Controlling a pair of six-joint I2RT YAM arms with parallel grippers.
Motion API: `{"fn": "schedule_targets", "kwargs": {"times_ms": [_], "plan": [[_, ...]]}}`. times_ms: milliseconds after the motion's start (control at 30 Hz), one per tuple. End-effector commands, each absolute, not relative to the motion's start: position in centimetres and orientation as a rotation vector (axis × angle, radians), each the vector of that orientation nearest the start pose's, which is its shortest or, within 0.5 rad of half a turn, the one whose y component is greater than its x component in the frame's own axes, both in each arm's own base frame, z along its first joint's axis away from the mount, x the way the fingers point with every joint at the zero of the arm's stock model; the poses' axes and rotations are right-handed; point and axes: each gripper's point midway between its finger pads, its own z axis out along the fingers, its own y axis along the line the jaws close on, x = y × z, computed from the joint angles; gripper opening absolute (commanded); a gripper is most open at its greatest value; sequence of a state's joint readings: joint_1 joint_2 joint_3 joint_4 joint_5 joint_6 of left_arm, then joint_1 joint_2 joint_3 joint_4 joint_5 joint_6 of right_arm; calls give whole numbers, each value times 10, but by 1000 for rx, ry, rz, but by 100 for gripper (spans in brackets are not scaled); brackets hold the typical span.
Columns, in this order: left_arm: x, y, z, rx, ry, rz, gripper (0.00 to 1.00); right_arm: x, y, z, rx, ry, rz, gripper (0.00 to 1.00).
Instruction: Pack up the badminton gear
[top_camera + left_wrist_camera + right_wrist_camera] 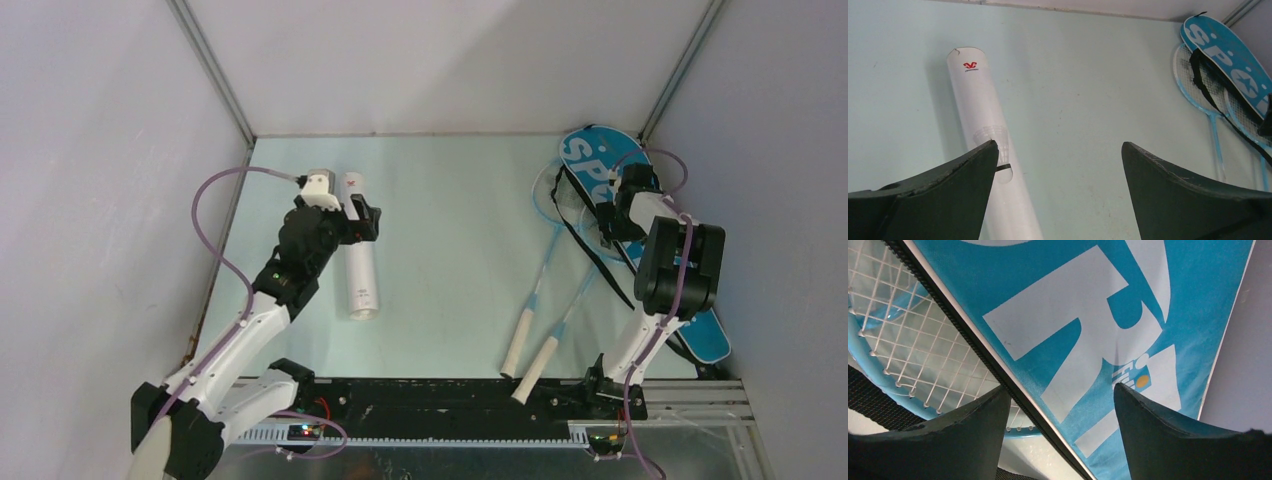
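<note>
The long white tube [359, 268] lies on the table at the left, with a red logo near its far end [970, 65]. My left gripper [366, 220] hovers over the tube's far part, open and empty [1058, 145], the tube [985, 130] by its left finger. The blue "SPORT" bag [592, 155] lies at the far right with its black strap [590, 245]. Two thin rackets [545, 265] lie beside it, cream handles [520, 345] toward me. My right gripper [612, 220] is open just above the bag [1088, 315] at its zip edge, over racket strings [908, 330]. No loose shuttlecock shows.
Grey walls close the table in on the left, back and right; the right wall [1248, 365] is close beside the bag. A black rail [440, 400] with cables runs along the near edge between the arm bases.
</note>
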State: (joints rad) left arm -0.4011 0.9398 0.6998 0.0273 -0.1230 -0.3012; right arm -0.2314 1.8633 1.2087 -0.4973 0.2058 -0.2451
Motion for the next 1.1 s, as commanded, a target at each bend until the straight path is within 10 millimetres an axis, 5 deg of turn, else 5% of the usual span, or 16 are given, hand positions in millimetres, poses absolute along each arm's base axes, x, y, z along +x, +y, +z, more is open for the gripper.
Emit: {"fn": "schedule_targets", "kwargs": {"times_ms": [0, 567, 833, 1067], "plan": [[336, -136, 253, 48, 1735, -406, 100, 391, -152, 26, 50, 2685, -504, 76], [345, -141, 236, 62, 1776, -393, 100, 464, -128, 45, -205, 2421, -600, 74], [351, -140, 231, 61, 1802, -370, 100, 489, -138, 43, -257, 2338, -696, 73], [357, -144, 229, 56, 1822, -373, 100, 512, -136, 65, -264, 2229, -703, 67]]}}
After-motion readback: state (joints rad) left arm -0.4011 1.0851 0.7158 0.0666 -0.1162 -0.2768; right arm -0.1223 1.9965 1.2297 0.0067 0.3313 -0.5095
